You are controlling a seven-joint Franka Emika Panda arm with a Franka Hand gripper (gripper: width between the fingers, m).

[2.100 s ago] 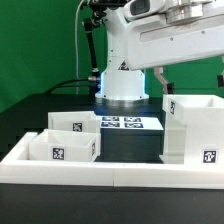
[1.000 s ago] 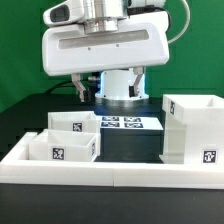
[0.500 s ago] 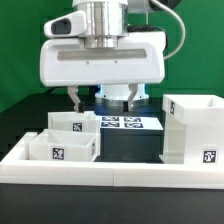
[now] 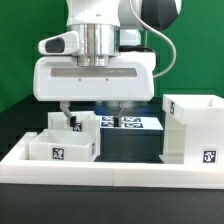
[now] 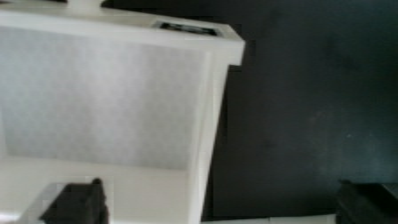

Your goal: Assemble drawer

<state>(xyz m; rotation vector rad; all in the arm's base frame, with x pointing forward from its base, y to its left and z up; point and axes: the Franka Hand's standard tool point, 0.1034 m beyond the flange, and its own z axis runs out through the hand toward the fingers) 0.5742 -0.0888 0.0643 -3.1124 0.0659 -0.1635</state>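
Note:
Two small white open-top trays stand at the exterior view's left, the back tray (image 4: 74, 124) behind the front tray (image 4: 62, 149). The tall white box housing (image 4: 195, 130) stands at the right. My gripper (image 4: 98, 113) hangs low over the front tray, open and empty. In the wrist view the gripper (image 5: 222, 203) straddles a side wall of a tray (image 5: 107, 100): one dark fingertip (image 5: 75, 202) is over the tray's inside and the other is over the black table outside it. Neither finger touches the wall.
The marker board (image 4: 128, 123) lies on the black table behind the trays. A long low white border wall (image 4: 110, 172) runs along the front. The robot base (image 4: 122, 92) stands at the back, against a green backdrop.
The gripper has swung from the exterior view's upper right to the left and come down over the front tray. Its jaws stay open. The trays and housing have not moved.

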